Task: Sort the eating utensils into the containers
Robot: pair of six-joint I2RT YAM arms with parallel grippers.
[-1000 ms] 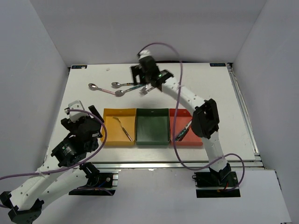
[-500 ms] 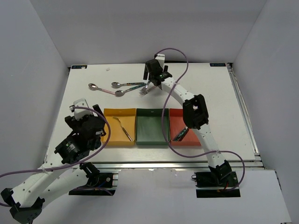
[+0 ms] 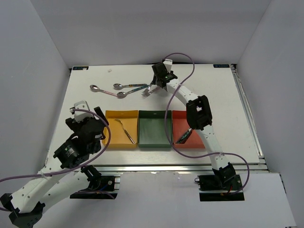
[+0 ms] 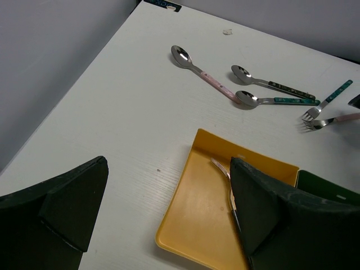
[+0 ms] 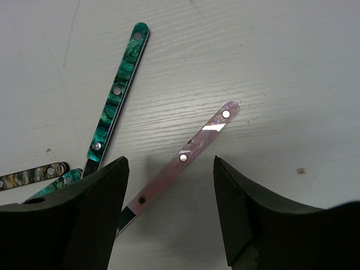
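We are holding our right gripper [image 5: 169, 194] spread astride the pink fork [image 5: 194, 147], its flat, glossy, riveted handle on the white table [image 5: 281, 56]. We are judging this the pickup: next, a squeeze and lift toward the yellow tray [image 3: 110, 135] holding a second fork [image 3: 126, 131]. Our left gripper [image 4: 169, 208] is hanging wide

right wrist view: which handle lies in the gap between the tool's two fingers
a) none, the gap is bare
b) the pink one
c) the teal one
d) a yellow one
b: the pink handle runs down into the gap of the right tool, not touching either finger, while the teal handle lies further left, toward the left finger.
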